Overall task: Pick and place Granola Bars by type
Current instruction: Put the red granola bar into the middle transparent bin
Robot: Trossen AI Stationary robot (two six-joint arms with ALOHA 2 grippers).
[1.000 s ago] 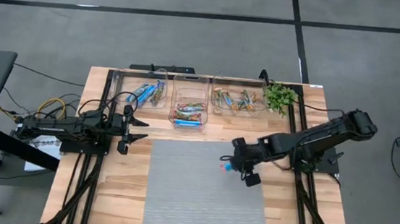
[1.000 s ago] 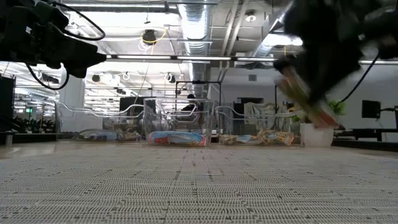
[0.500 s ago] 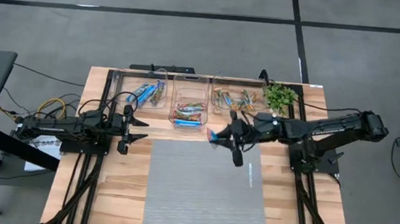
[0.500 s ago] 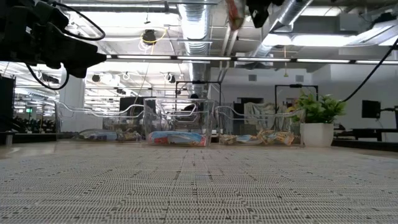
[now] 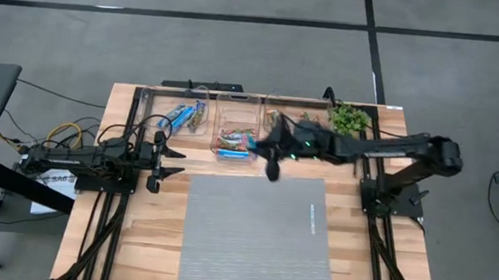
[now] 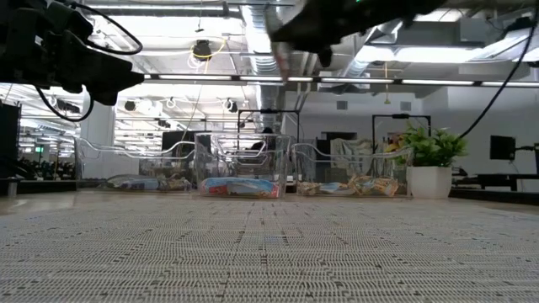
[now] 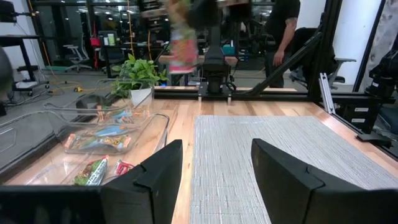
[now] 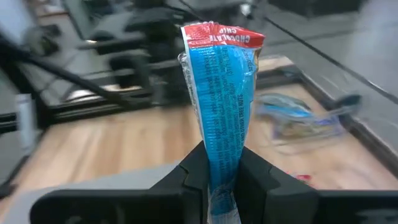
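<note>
From above, the right gripper [image 5: 271,151] reaches toward the middle bin [image 5: 236,130] at the table's twelve o'clock while the left gripper [image 5: 165,155] waits part open at nine; its wrist view shows fingers clamping a blue, red-ended bar [image 8: 219,93], perhaps low enough to slip or miss the bin.

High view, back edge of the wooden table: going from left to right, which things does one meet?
Clear plastic bin with bright blue bars → clear plastic bin with multicoloured bars, right gripper beside it, shut on a blue granola bar with a red end → third clear plastic bin with bars, partly behind the right arm → small green potted plant.
</note>
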